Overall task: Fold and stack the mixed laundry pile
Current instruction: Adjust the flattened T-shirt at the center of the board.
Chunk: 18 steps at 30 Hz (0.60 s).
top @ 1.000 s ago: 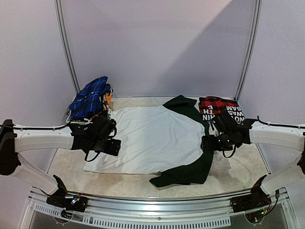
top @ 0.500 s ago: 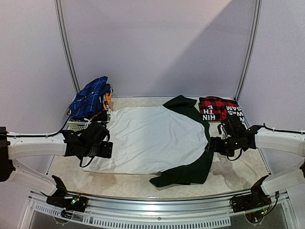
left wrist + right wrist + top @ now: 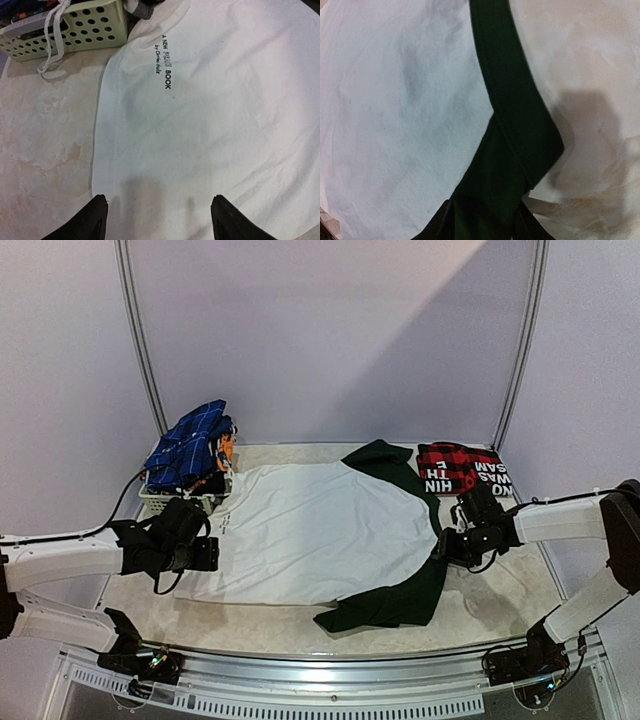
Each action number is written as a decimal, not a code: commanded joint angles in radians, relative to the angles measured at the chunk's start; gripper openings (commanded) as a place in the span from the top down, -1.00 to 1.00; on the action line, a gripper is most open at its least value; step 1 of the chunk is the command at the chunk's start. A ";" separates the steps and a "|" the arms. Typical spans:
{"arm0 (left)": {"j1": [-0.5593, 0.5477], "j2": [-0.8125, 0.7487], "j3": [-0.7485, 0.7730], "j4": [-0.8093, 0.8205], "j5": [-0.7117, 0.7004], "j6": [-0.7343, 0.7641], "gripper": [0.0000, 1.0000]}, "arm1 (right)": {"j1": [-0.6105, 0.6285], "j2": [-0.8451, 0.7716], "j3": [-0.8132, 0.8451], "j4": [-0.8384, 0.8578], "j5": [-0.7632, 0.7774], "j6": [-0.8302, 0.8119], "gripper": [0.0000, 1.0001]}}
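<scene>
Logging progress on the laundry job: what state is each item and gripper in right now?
White T-shirt: spread flat, unfolded.
Plaid shirt: folded, far right.
Blue checked cloth: heaped on the basket.
Left gripper: jaws open over the T-shirt's edge.
Right gripper: jaws straddle the dark green part; grip unclear.

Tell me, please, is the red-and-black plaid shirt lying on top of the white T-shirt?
No, the plaid shirt lies folded at the far right, beside the white T-shirt, not on it.
</scene>
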 commanded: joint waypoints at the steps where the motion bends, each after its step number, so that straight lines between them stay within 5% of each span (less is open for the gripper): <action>1: 0.014 -0.027 -0.016 0.015 0.016 -0.005 -0.42 | -0.007 0.053 -0.016 0.025 -0.017 0.003 0.49; 4: 0.015 -0.026 -0.011 0.012 0.024 0.001 -0.40 | -0.023 0.034 -0.025 0.006 0.007 -0.002 0.97; 11: 0.008 -0.027 0.035 -0.041 0.087 0.023 -0.30 | -0.141 -0.097 -0.095 -0.025 -0.002 0.048 1.00; 18: -0.024 0.009 0.084 -0.124 0.118 0.019 -0.25 | -0.173 -0.258 -0.149 -0.103 0.180 0.157 1.00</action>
